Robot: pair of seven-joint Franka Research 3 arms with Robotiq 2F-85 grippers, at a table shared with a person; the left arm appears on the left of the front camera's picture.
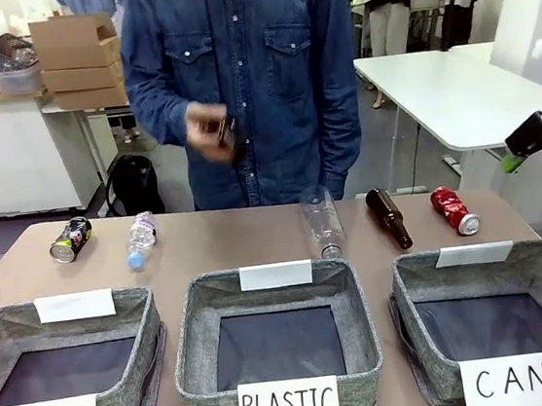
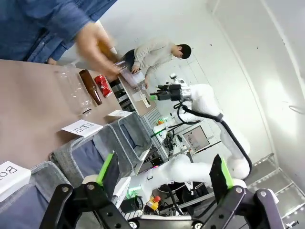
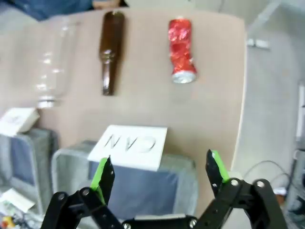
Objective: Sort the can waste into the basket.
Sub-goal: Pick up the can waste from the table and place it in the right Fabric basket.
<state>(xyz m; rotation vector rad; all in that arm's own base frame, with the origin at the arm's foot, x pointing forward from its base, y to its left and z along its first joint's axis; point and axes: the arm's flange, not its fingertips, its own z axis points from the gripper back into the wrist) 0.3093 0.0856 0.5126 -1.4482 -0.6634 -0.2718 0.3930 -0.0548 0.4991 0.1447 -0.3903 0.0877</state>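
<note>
On my surface (image 1: 256, 239), the grey CAN basket (image 1: 440, 380) sits near right. My left claw (image 2: 164, 164) and right claw (image 3: 159, 167) hang released, jaws wide. The crushed red can (image 1: 453, 211) lies just beyond that basket; the dark can (image 1: 69, 239) lies far left.
</note>
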